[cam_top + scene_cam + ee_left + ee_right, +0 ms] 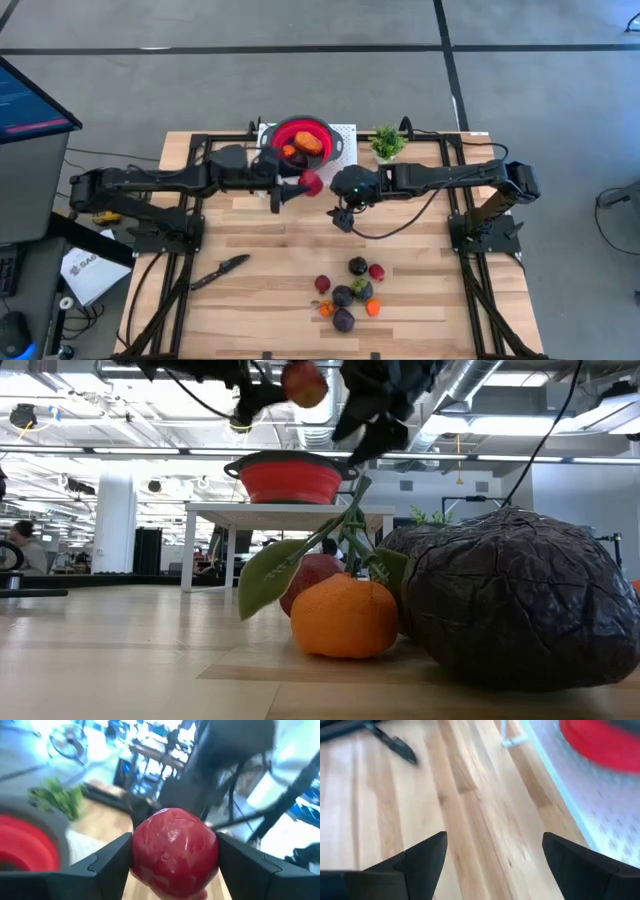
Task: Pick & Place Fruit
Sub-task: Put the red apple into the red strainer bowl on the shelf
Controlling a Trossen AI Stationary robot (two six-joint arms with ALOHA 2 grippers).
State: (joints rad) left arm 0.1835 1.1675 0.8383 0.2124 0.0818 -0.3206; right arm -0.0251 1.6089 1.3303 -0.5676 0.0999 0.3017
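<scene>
My left gripper (306,186) (174,870) is shut on a round red fruit (312,183) (304,384), in the air just near of the red bowl (303,140) (290,478) (22,845). Two orange pieces (303,146) lie in the bowl. My right gripper (343,217) (492,865) hangs open beside it, over bare wood, holding nothing. The other fruit (350,292), dark purple, red, orange and dark green, lie in a cluster on the table's near part. In the low view an orange piece (345,618) and a dark purple one (510,600) fill the foreground. My left gripper pinches the red fruit between its two fingers (112,860), which sit on the fruit's opposite sides (145,855). The fingers come level from the table's left. The fruit is lifted clear of the table, above the height of the bowl's rim.
The bowl stands on a raised white stand (340,133) at the far edge, with a small green potted plant (388,143) (57,797) to its right. A black knife (220,270) lies on the near left of the table. Bare wood lies between the grippers and the fruit cluster.
</scene>
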